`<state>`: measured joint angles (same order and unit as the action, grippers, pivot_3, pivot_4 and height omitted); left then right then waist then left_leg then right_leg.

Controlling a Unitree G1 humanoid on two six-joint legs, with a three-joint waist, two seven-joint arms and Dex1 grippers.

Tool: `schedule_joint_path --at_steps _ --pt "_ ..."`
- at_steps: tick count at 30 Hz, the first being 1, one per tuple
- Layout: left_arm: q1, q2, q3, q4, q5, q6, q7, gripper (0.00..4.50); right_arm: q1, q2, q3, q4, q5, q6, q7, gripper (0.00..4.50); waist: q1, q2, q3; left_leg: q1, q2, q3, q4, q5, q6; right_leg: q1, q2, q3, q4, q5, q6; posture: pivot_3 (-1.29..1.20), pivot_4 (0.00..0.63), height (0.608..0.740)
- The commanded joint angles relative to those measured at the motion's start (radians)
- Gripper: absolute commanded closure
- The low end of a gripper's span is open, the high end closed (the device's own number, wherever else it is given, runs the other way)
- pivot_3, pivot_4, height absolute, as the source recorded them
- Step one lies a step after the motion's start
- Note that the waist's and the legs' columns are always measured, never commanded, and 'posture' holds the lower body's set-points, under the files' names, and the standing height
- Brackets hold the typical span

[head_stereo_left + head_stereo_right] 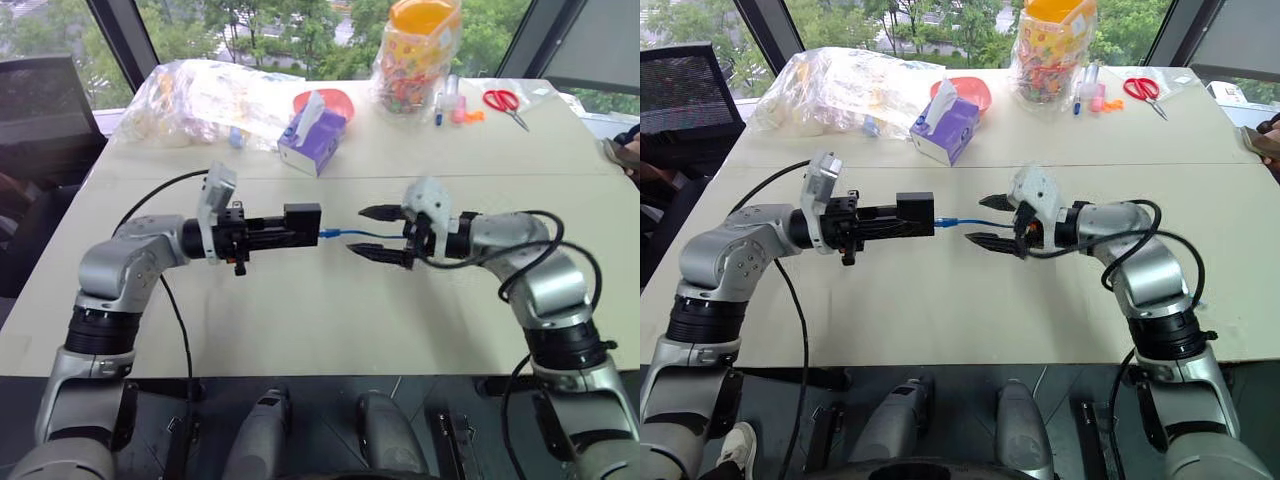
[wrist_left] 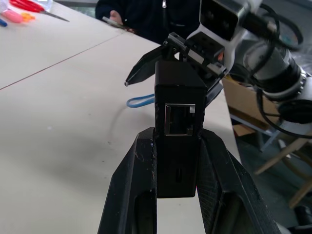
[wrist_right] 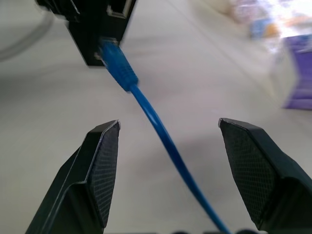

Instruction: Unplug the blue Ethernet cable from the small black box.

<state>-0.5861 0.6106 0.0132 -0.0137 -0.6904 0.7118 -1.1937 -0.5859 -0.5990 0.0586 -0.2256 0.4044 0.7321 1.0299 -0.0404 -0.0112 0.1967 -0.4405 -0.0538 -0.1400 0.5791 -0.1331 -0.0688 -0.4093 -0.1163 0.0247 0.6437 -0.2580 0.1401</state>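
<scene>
- The table (image 1: 300, 330) carries the whole scene. At its far side you see a purple tissue box (image 1: 312, 140), a clear plastic bag (image 1: 200, 95), a jar of colourful items (image 1: 415, 55) and red scissors (image 1: 505, 103), all well apart from the work.
- Your left gripper (image 1: 290, 227) is level above the table and points toward the right arm. Its two fingers are pressed against both sides of the small black box (image 1: 303, 224), so the box hangs in the air and does not rest on the table.
- Your right gripper (image 1: 380, 233) faces it from the other side. Its jaws are spread wide and they pinch nothing.
- The blue Ethernet cable (image 3: 161, 131) runs from the box, between the open right fingers (image 3: 100, 170), without touching them. In the right wrist view its plug is in the port of the box, so I judge the unplugging is not done yet.
- What could go wrong: if you close on the thin cord and not on the plug, the fingers may slide along it, or the pull may bend the cord.
- If the latch of the plug is not pressed, a strong pull may drag the box out of the left fingers.
- The box has another empty port, seen in the left wrist view; do not mistake it for the one in use.
</scene>
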Motion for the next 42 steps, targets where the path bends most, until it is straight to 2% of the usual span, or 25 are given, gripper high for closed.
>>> schedule_joint_path --at_steps 1,6,9,12,21,42 --pt "-0.028 0.010 0.037 -0.025 -0.055 0.022 -0.025 4.00 -0.051 0.012 -0.046 -0.043 0.152 0.174 -0.002 1.15 0.001 0.000 0.000 -0.001 0.000 0.000 0.000 0.000 0.000 0.000 0.000 0.000 0.000 0.000 0.000 0.00 0.150 0.728" --pt "-0.032 0.019 0.042 -0.043 -0.080 0.048 -0.030 4.00 -0.096 0.024 -0.046 -0.036 0.247 0.281 -0.021 1.15 0.001 0.000 0.000 -0.002 0.000 0.000 0.000 0.000 0.000 0.000 0.000 -0.001 -0.004 0.000 0.000 0.00 0.150 0.728" --pt "-0.039 0.025 0.044 -0.050 -0.093 0.062 -0.031 4.00 -0.122 0.042 -0.043 -0.016 0.268 0.293 -0.040 1.98 0.001 0.000 0.000 -0.002 0.000 0.000 -0.001 0.000 0.000 0.000 0.000 -0.001 -0.006 0.000 0.000 0.00 0.150 0.728" --pt "-0.040 0.028 0.043 -0.055 -0.098 0.065 -0.030 4.00 -0.136 0.044 -0.032 -0.001 0.276 0.308 -0.054 3.45 0.001 0.000 0.000 -0.003 0.000 0.000 -0.002 0.000 0.000 0.000 0.000 -0.001 -0.007 0.000 0.000 0.00 0.150 0.728" --pt "-0.041 0.024 0.038 -0.058 -0.099 0.061 -0.029 4.00 -0.153 0.035 0.001 0.005 0.308 0.343 -0.046 3.45 0.001 0.000 0.000 -0.003 0.000 0.000 -0.002 0.000 0.001 0.000 0.000 -0.001 -0.008 0.000 0.001 0.00 0.150 0.728" --pt "-0.019 0.027 0.016 -0.064 -0.079 0.040 -0.051 4.00 -0.193 0.029 -0.033 0.024 0.394 0.405 -0.065 3.45 0.000 0.000 0.000 -0.003 0.000 0.000 -0.002 -0.001 0.001 0.000 0.000 -0.001 -0.008 0.000 0.000 0.00 0.150 0.728"
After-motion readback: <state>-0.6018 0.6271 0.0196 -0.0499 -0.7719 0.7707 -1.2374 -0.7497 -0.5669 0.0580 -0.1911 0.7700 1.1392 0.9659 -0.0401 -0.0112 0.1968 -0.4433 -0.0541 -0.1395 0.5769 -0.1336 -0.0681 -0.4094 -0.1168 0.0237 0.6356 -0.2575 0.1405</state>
